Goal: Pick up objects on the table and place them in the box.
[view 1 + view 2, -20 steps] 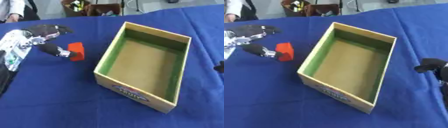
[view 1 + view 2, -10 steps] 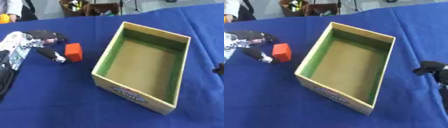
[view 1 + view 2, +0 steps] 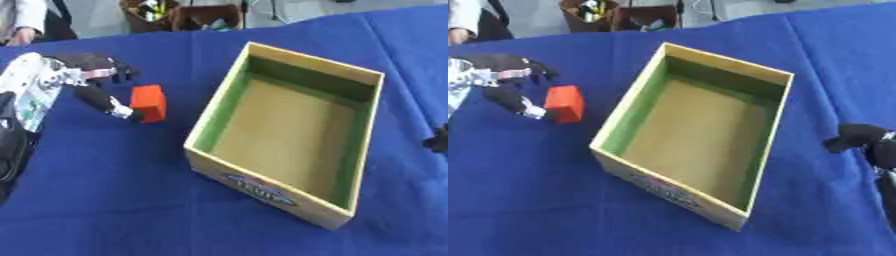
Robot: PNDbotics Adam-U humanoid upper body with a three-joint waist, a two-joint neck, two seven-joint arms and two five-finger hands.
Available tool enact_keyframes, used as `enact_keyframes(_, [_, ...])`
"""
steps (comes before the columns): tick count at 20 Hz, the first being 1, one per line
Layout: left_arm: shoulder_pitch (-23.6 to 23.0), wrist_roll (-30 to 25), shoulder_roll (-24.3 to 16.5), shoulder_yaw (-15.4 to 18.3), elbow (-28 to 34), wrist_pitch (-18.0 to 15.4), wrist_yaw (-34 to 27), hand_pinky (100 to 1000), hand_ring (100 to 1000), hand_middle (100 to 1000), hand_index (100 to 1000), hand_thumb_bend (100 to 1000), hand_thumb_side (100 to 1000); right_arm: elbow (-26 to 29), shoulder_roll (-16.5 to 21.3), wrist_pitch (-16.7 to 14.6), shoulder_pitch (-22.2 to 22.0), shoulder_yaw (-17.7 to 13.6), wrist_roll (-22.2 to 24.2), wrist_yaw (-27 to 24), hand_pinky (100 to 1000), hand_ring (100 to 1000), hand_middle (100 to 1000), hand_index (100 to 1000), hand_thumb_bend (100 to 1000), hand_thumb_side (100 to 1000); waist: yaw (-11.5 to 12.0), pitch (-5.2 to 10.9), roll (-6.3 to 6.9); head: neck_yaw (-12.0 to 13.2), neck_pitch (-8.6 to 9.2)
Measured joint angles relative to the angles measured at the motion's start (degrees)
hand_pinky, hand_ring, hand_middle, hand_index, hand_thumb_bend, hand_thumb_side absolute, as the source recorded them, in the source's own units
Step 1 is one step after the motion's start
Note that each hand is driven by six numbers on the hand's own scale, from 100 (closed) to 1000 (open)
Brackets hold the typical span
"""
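Vs. a sec ago: left hand (image 3: 87, 82) has pulled back some toward the table's left edge, and the orange block (image 3: 149, 102) now shows more fully, standing on the cloth w/ the thumb tip at its near-left side. Earlier the fingers sat behind the block and a bit left of it; they still do. Whole view has shifted slightly too, so the head moved. Box (image 3: 350, 80) looks unchanged in place rel. to the block.

Left hand: black fingers w/ silver/white bits, half-curled, thumb stretched out toward the block. Thumb tip touches or nearly touches the block; can't tell which. Fingers not closed round it – hand reads as open, holding nothing.

Block: small, bright orange, boxy w/ flat faces and square corners, matte. Upright on the table, left-centre, just beside the box's left wall but apart from it.

Box: open-top wooden, rectangular, set askew mid-table. Tan/yellow outside, green inner walls, plain brown floor. Printed blue-and-red logo on the near short wall; text not legible. Nothing visible inside.

Table (image 3: 105, 200): covered in a deep blue cloth, smooth, mostly flat.

Right hand (image 3: 859, 139): black, at the table's right edge, near the box's right wall but clear of it. Only part shows; can't tell how its fingers stand.
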State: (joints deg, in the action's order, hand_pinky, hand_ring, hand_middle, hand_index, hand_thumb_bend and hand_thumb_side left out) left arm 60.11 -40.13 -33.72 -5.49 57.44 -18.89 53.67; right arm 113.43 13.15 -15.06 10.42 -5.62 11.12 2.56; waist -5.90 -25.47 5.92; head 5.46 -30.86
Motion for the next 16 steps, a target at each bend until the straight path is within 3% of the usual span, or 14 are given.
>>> enact_keyframes(7, [0.4, -4.0, -0.2, -0.6, 2.7, 0.3, -2.7, 635, 790, 849, 997, 661, 796, 0.0, -0.1, 0.6, -0.3, 0.0, 0.1, 0.5, 911, 679, 530, 778, 100, 963, 0.9, 0.03, 0.36, -0.2, -0.24])
enact_keyframes(16, [0.4, -6.2, -0.4, -1.4, 4.9, 2.0, -3.5, 594, 759, 829, 963, 627, 786, 0.0, -0.2, 1.0, -0.3, 0.0, -0.1, 0.6, 913, 679, 530, 778, 100, 968, 0.6, 0.21, 0.56, -0.3, -0.26])
